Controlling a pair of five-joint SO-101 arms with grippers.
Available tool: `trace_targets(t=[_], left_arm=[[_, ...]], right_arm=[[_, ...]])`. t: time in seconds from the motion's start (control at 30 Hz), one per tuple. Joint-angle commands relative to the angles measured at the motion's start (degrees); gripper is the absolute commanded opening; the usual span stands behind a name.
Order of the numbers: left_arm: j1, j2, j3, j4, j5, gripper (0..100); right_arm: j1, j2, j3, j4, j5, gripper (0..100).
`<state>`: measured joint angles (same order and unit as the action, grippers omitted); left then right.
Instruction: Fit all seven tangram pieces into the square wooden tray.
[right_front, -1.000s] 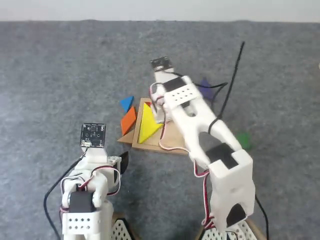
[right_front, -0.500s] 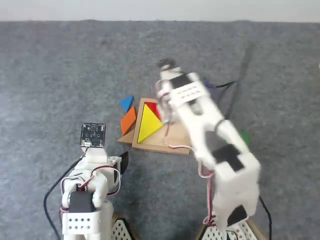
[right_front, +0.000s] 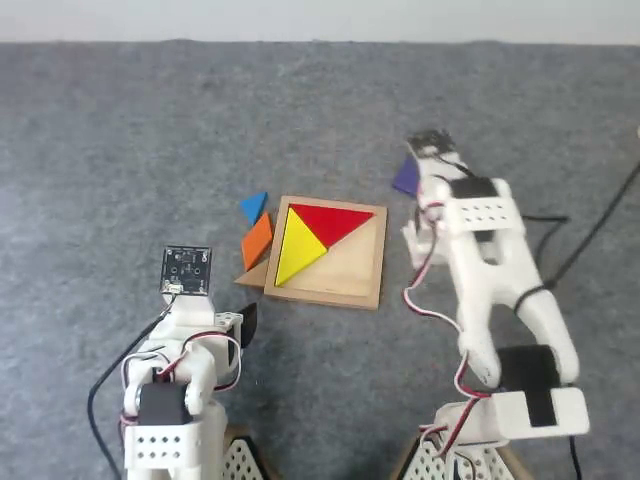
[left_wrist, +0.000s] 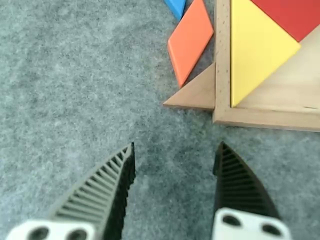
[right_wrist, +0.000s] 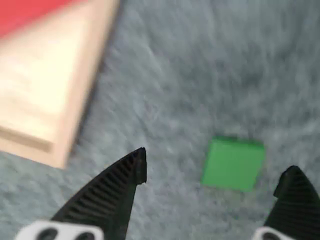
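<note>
right gripper (right_wrist: 218, 160): fingers spread wide, nothing in them, hanging low over the grey carpet (right_wrist: 210, 65)

target, my guess: the green square (right_wrist: 233, 164). It lies flat on the carpet, just off the tray (right_wrist: 75, 100), on the side away from the other loose pieces

the key relation: the square sits straight ahead of the right gripper, inside the gap between the two fingers but closer to one than the other. So it's mostly a drop plus a tiny sideways nudge to centre it

orientation: it's a square, so no long axis to worry about. Its edges look roughly square-on to the finger line, maybe a touch skewed

which arm: right one, easily. It's right over the piece

left gripper (left_wrist: 175, 150): also spread apart and empty, parked on the opposite side of the tray near the orange parallelogram (left_wrist: 190, 37), the blue triangle (left_wrist: 176, 6) and the plain wood triangle (left_wrist: 195, 92)

tray status: red triangle (right_front: 330, 222) and yellow triangle (right_front: 295, 248) are in, rest of the floor bare

also loose: purple piece (right_front: 406, 177) beyond the right arm
</note>
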<state>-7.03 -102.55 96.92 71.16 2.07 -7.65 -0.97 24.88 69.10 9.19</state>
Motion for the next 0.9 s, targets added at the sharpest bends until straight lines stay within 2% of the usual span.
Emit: trace_targets(t=[0.0, 0.1, 0.23, 0.37, 0.63, 0.8, 0.87], left_arm=[[0.0, -0.6, -0.4, 0.4, -0.4, 24], [0.0, -0.6, -0.4, 0.4, -0.4, 24], [0.0, -0.6, -0.4, 0.4, -0.4, 24], [0.0, -0.6, -0.4, 0.4, -0.4, 24], [0.2, -0.6, -0.4, 0.5, -0.4, 24], [1.0, -0.6, -0.5, 0.4, -0.9, 25], [1.3, -0.6, -0.5, 0.5, -3.3, 25]], right_arm=[[1.9, -3.6, 2.7, -0.7, 0.9, 39.1], [2.7, -3.6, 7.4, -4.7, -1.1, 39.1], [5.8, -3.6, 13.3, -13.8, 0.0, 39.1], [9.3, -5.5, 15.6, -15.3, 1.8, 39.1], [11.1, -24.3, 35.7, -29.4, 4.8, 39.1], [11.0, -36.0, 44.4, -32.9, 4.6, 39.1], [9.4, -37.8, 45.7, -33.4, 4.6, 39.1]])
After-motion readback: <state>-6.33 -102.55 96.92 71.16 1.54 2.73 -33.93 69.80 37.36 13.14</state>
